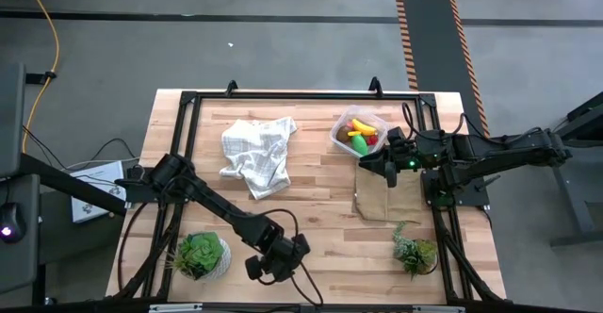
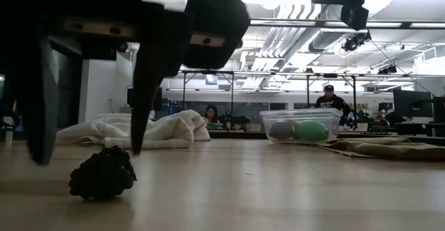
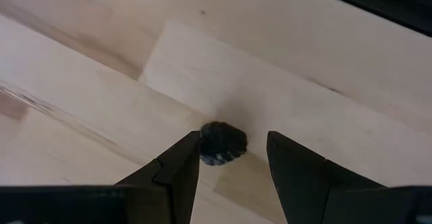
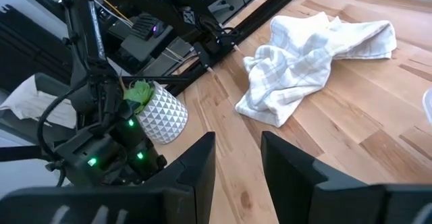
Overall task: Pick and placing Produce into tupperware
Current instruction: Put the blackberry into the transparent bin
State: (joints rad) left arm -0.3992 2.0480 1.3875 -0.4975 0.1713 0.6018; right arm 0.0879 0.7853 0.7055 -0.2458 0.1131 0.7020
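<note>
White checked cloth (image 1: 256, 153), yellow banana (image 1: 361, 126), dark berry (image 3: 223, 144), pale wooden table (image 1: 320, 209).

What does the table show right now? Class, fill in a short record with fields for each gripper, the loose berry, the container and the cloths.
left gripper: open, fingers straddling the dark berry, near table's front edge
right gripper: open, empty, beside the tupperware
dark berry: on the wood, not gripped
tupperware: holds banana, green and red pieces
white checked cloth: crumpled, mid-table
brown cloth: flat, by the tupperware

Overhead, table-level, two wrist views
</note>
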